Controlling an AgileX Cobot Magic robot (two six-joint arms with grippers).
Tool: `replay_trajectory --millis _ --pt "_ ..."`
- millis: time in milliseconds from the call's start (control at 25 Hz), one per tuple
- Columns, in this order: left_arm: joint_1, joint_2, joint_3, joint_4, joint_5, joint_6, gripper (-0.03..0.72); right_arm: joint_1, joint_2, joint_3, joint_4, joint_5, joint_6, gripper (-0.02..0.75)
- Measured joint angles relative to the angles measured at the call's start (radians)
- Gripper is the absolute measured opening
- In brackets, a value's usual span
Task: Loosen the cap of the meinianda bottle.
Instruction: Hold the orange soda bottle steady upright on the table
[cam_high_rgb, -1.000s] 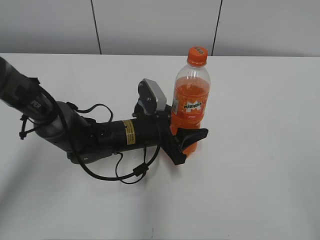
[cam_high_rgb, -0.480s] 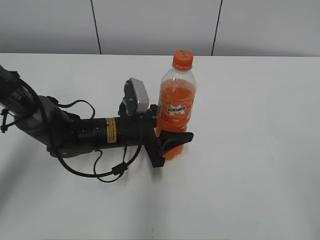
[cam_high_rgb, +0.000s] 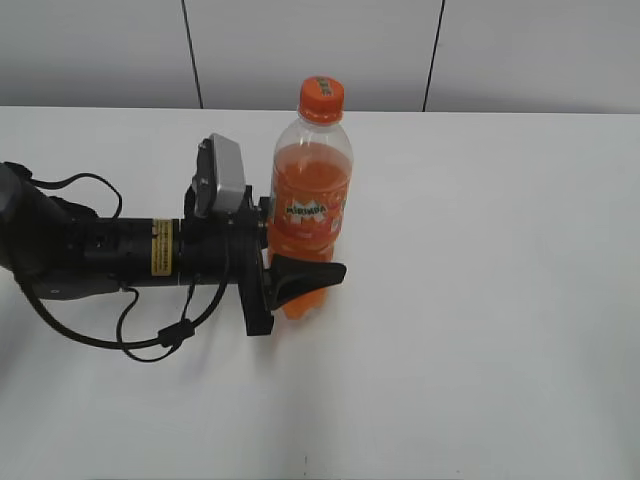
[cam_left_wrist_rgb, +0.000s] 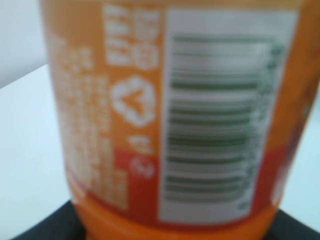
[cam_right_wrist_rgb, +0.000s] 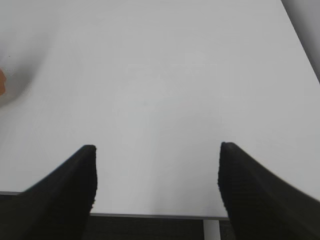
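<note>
The left pincer (cam_high_rgb: 300, 275) is clamping the meinianda bottle (cam_high_rgb: 308, 215) low on its body, moving it upright above the desk (cam_high_rgb: 480, 300); its arm is lying almost level, left of the bottle. The cap (cam_high_rgb: 322, 99) is sitting untouched on top. The right pincer (cam_right_wrist_rgb: 156, 185) is gaping wide, holding nothing
</note>
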Motion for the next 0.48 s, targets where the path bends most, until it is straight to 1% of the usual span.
replay_trajectory --millis 200,480 --pt "0.000 0.000 0.029 0.084 0.004 -0.032 0.389 0.000 0.000 0.000 0.000 0.000 0.000 0.566" --pt "-0.012 0.019 0.030 0.075 0.006 -0.053 0.389 0.000 0.000 0.000 0.000 0.000 0.000 0.566"
